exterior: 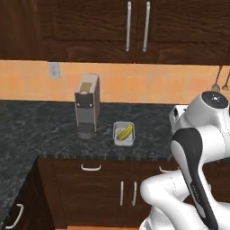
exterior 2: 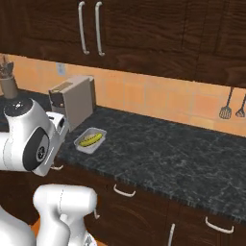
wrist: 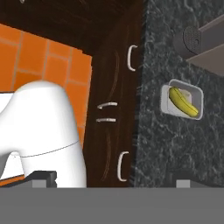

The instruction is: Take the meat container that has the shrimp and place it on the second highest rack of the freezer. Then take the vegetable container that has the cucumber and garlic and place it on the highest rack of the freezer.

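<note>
Bench [exterior: 54, 130]: one, dark speckled stone, running along an orange tiled wall, with dark wood cabinets above and below.

Coffee machine [exterior: 86, 105]: one, grey-brown, upright on the bench against the wall.

Vegetable container [exterior: 123, 134]: one, a shallow pale grey tray, resting on the bench just beside the coffee machine's base and near the bench's front edge; also visible in the right base view [exterior 2: 90, 140] and the hand view [wrist: 182, 99].

Cucumber [exterior: 125, 132]: one, long, curved, yellow-green, lying diagonally inside the container and nearly spanning it.

Garlic [wrist: 187, 94]: one small pale lump in the same container, touching the cucumber; partly hidden by it.

Hanging utensils [exterior 2: 232, 108]: two, on the wall at the far right.

Pincer [wrist: 111, 180]: its fingers [wrist: 43, 177] stand wide apart, holding nothing, well apart from the container.
</note>
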You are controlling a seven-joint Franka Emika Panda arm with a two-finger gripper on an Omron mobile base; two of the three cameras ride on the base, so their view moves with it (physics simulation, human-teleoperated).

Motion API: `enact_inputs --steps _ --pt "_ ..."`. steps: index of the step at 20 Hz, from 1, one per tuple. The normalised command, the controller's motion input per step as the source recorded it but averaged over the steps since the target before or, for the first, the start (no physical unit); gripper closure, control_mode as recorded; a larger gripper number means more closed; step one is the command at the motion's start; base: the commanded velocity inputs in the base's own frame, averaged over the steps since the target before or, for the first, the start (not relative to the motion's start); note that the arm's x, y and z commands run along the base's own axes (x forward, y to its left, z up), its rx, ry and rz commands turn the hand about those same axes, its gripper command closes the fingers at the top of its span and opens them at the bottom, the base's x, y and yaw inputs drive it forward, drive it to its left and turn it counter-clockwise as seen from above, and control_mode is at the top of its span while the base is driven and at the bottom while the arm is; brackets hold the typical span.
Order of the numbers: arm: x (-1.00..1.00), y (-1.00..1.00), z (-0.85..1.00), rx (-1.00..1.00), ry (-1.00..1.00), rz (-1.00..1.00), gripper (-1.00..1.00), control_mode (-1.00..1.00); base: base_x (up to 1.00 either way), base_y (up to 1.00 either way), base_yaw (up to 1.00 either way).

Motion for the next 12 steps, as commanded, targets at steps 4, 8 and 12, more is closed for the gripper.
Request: enact_inputs --steps 4,8,12 --pt "0.0 0.0 0.0 0.0 0.0 0.0 -1.0 1.0 0.46 0.48 -0.49" --pt "0.0 0.0 0.0 0.0 0.0 0.0 -1.0 1.0 0.52 0.49 -0.47" --pt "0.0 0.0 0.0 0.0 0.0 0.0 -1.0 1.0 0.46 0.42 -0.42"
